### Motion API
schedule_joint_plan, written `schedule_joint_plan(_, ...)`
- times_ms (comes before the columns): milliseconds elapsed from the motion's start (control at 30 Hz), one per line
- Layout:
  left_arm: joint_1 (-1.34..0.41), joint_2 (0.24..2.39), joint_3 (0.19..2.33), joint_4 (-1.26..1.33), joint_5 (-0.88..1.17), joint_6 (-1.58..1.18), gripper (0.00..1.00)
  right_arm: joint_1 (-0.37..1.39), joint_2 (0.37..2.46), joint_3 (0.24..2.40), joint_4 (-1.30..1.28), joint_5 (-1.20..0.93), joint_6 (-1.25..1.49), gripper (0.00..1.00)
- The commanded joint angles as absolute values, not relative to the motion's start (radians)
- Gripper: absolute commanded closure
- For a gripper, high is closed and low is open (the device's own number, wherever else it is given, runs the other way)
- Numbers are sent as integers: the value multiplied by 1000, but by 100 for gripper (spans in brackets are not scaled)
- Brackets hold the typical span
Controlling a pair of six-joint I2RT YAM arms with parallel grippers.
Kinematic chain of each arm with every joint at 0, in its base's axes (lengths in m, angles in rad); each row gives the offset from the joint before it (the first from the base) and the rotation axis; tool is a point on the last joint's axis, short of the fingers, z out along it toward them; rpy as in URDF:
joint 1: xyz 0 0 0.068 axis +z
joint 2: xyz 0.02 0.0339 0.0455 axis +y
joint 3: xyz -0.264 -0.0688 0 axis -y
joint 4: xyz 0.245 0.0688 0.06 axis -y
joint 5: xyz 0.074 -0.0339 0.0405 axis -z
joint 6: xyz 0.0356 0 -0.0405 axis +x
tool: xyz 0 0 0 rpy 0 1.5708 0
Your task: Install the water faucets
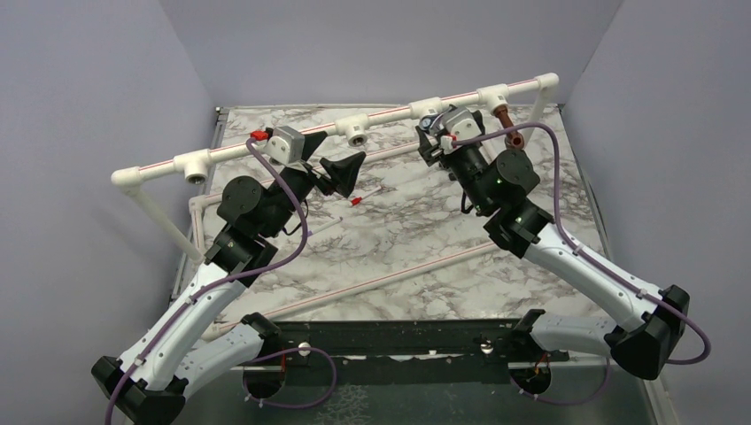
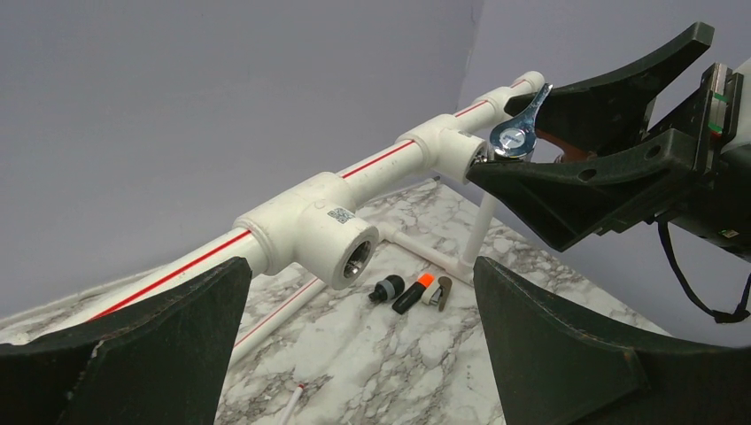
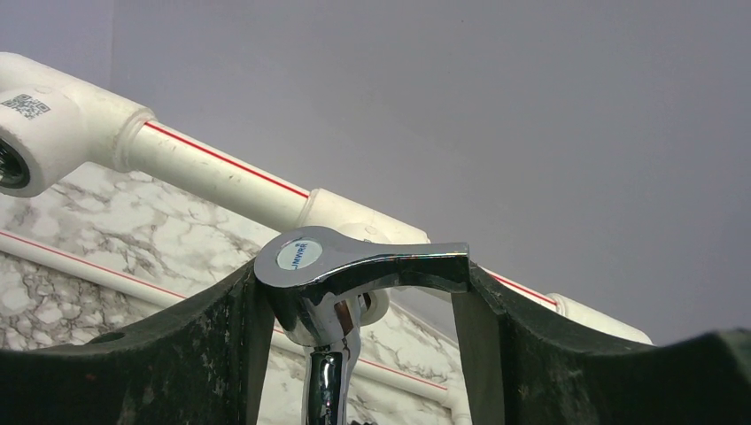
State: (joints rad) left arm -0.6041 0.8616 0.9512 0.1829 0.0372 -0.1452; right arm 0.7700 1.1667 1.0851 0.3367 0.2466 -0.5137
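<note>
A chrome faucet (image 3: 354,266) with a lever handle sits between the jaws of my right gripper (image 3: 354,305), which press on both ends of the lever. Its back end meets a white tee socket (image 3: 372,217) on the raised pipe rail; how deep it sits is hidden. From above, the right gripper (image 1: 436,133) is up at the rail with the chrome faucet (image 1: 429,122). A reddish-brown faucet (image 1: 507,124) hangs from the tee to the right. My left gripper (image 1: 341,173) is open and holds nothing, facing an empty tee socket (image 2: 341,235); the chrome faucet (image 2: 516,133) shows beyond.
The white pipe rail (image 1: 390,115) with a red stripe runs across the back on legs. A red-tipped stick (image 1: 359,201) and long pipes of the rail's frame lie on the marble top. A small black fitting (image 2: 387,290) and an orange-capped black piece (image 2: 413,292) lie under the rail.
</note>
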Motion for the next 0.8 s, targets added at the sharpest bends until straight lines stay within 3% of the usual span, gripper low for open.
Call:
schedule_joint_plan(0, -607, 859, 942, 187, 29, -137, 3, 778, 1213, 1076, 337, 197, -465, 72)
schedule_joint_plan(100, -607, 858, 942, 187, 31, -137, 3, 778, 1218, 1067, 349, 200, -442, 74)
schedule_joint_plan(200, -607, 854, 942, 186, 30, -135, 3, 778, 1212, 1047, 358, 208, -426, 54)
schedule_joint_plan(433, -607, 853, 943, 187, 31, -136, 3, 778, 1125, 933, 480, 205, -357, 30)
schedule_joint_plan(767, -607, 850, 943, 186, 34, -139, 3, 778, 1124, 939, 523, 215, -353, 30)
